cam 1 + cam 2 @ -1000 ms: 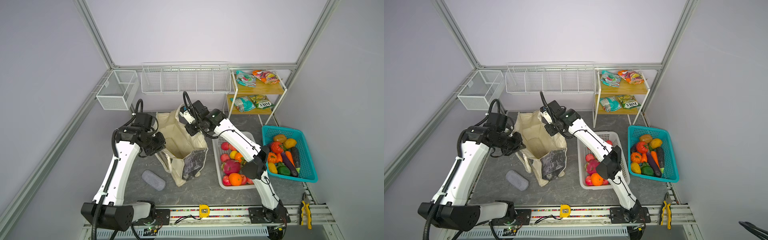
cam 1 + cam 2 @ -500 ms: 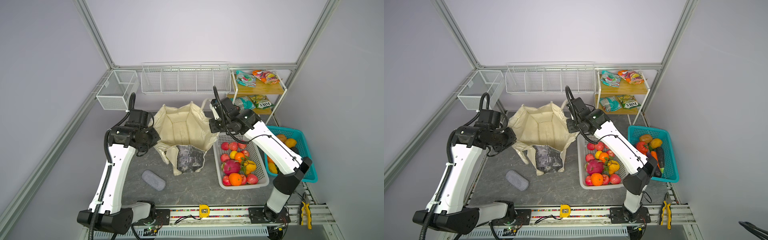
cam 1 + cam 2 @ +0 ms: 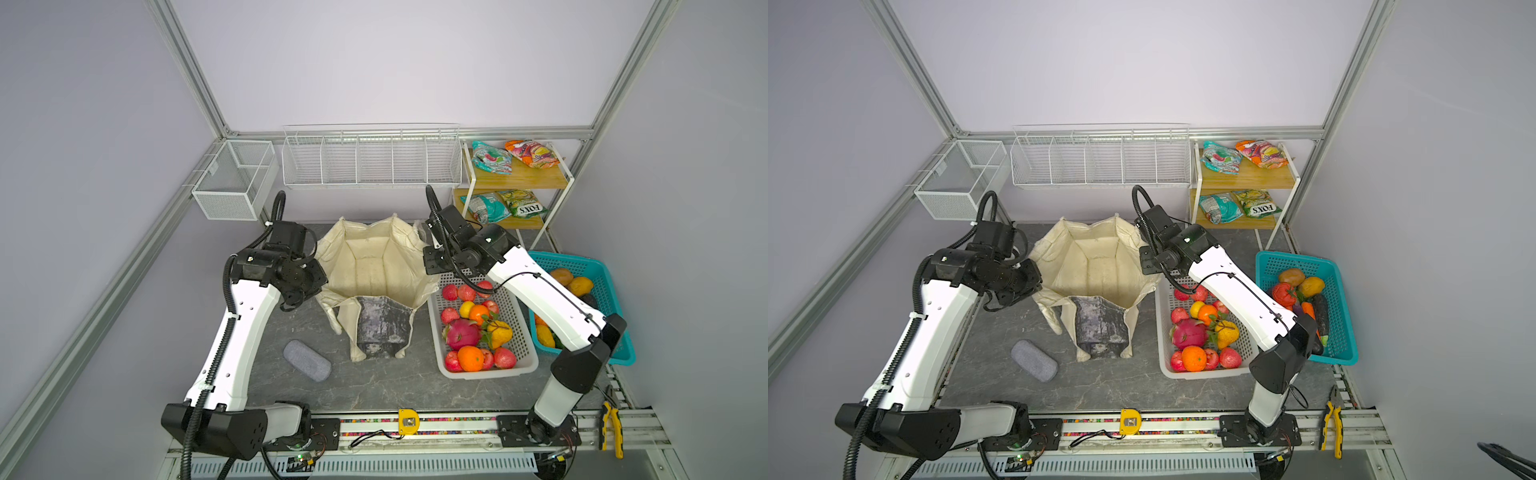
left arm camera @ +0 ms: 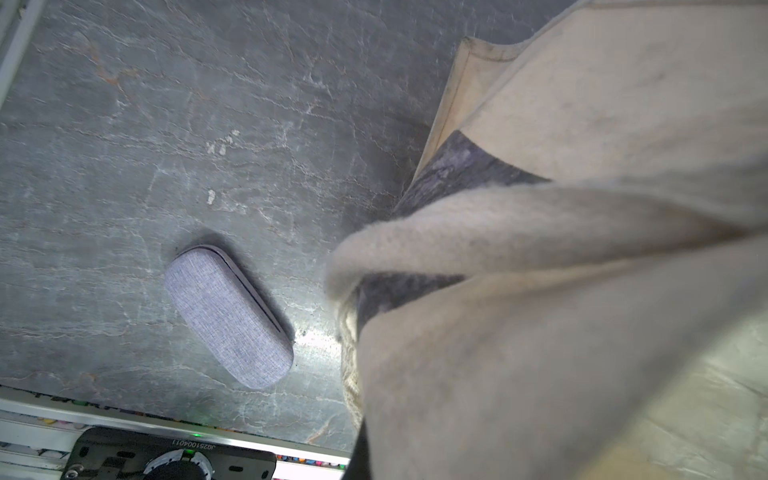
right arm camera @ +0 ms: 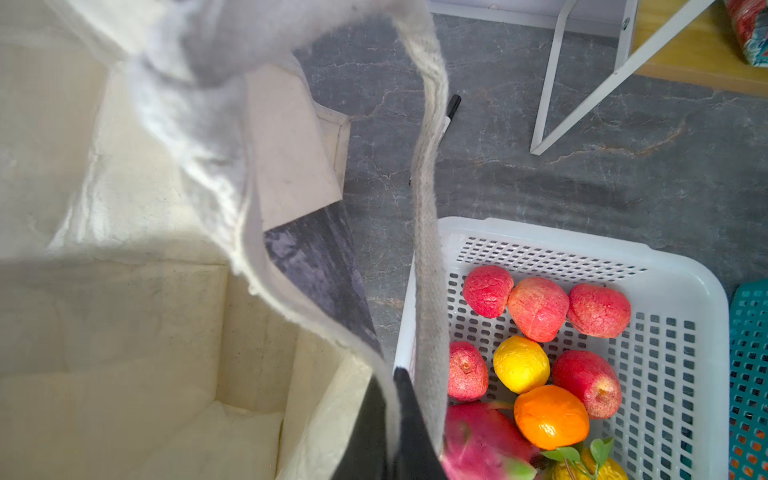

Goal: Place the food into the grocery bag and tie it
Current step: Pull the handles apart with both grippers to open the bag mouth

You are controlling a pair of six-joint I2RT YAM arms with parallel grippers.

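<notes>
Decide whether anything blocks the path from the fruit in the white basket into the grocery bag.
Nothing visible blocks it. The grocery bag stands open and empty right beside the white basket, its mouth spread by the left gripper and right gripper. Only the right arm crosses above the fruit.

Grey marbled tabletop: tote bag ctr, grey case front-L, white basket + teal basket R
</notes>
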